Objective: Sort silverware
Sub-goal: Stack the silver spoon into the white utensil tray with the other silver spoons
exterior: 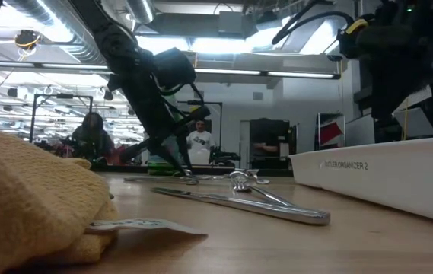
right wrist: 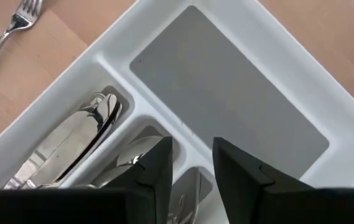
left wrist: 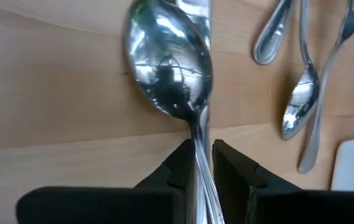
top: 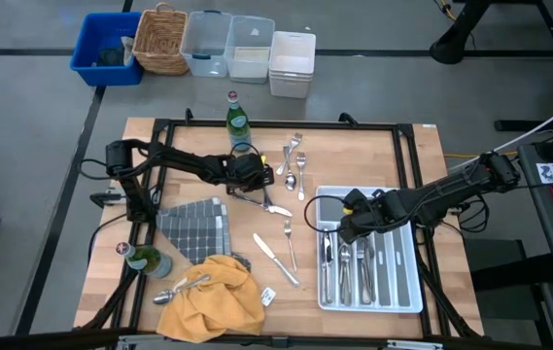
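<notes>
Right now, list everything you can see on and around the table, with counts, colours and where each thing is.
spoon: one, silver, at left gripper's fingertips, not yet gripped, table centre
loose silverware: several pieces, silver, mid-table
organizer tray: one, white, table's right, some cutlery inside
cloth: one, yellow, front left, spoon resting on it
mat: one, grey checked, left
bottles: two, green, one at back edge, one front left
bins: blue, wicker, clear and white, on floor beyond table
left gripper: slightly open, at spoon handle
right gripper: open, empty, over tray
</notes>
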Controlling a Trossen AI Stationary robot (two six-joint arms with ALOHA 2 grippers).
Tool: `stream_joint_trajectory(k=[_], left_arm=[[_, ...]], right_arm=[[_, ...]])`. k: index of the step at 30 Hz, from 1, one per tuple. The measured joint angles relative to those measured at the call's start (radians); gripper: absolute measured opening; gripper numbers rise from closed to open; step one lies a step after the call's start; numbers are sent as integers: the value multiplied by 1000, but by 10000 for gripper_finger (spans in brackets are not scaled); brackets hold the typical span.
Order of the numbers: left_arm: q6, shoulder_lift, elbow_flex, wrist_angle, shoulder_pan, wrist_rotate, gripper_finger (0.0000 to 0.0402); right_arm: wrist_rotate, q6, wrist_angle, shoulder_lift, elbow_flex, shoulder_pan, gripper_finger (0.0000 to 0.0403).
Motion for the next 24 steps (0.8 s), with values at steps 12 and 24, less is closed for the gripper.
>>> stream_joint_trajectory(k=[12, 24], left_arm=[[-18, 0, 0, -26, 24, -42, 45], [-16, 19, 0, 18, 52, -44, 45]], right_arm=[[17, -16, 0, 0, 0, 0, 117], [27, -38, 1, 0, 0, 0, 117]])
